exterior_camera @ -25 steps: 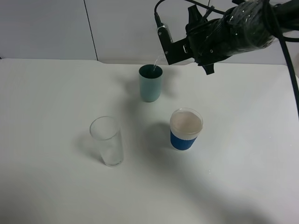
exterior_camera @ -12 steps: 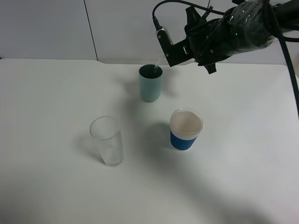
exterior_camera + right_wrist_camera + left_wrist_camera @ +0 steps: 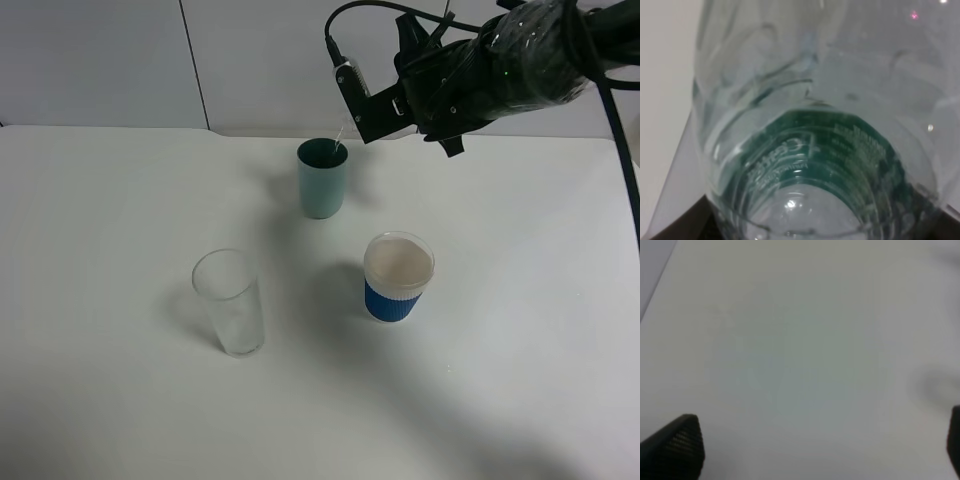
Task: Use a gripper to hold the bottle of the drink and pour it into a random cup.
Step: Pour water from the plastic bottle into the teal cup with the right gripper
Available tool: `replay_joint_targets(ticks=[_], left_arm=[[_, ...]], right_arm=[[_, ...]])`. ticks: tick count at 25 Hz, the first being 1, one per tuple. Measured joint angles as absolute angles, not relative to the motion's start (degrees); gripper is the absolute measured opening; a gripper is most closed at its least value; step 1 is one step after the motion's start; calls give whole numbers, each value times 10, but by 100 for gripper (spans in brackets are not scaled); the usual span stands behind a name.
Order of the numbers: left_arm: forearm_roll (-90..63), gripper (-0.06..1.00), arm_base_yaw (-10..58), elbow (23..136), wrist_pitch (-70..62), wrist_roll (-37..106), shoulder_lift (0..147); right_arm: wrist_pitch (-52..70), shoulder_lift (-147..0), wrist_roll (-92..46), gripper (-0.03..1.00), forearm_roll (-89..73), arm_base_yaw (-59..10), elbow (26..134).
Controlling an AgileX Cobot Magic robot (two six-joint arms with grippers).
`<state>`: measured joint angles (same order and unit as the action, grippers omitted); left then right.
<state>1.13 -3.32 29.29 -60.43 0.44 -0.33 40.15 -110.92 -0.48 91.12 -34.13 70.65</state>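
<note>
Your right gripper point(image 3: 362, 105) is clamping the bottle point(image 3: 815, 100). In the wrist view the clear body and its dark green label band are filling the frame, with dark finger edges showing only at the corners, so you are not seeing the contact itself. The bottle is hanging in the air, tipped over, above the teal cup point(image 3: 322, 178) that is standing near the far edge of the table point(image 3: 120, 200), about midway along it. From the high camera only a pale sliver is showing over the rim, and whether that is neck or stream is not clear. Judging by its look, you are handling thin, light plastic: the walls are probably giving under pressure and may be slick if wet, and the weight is likely shifting toward the neck as it tilts. Holding around the labelled middle is probably serving you best, firmly enough to stop slipping but not enough to buckle it and spurt liquid. Nearer you, the paper cup point(image 3: 398, 277) with a blue sleeve is sitting toward the centre and the clear glass point(image 3: 230, 302) is standing left of it, both well apart from the pour. Your left gripper point(image 3: 815, 450) is hovering over bare table with its fingers apart, holding nothing.
</note>
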Motion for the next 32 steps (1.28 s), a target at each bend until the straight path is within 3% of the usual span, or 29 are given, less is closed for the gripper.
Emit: replay_joint_targets(ticks=[32], left_arm=[[11,98,-33,293,-604,4,-3]], right_arm=[[387,-1109,-47,53,957,-346,707]])
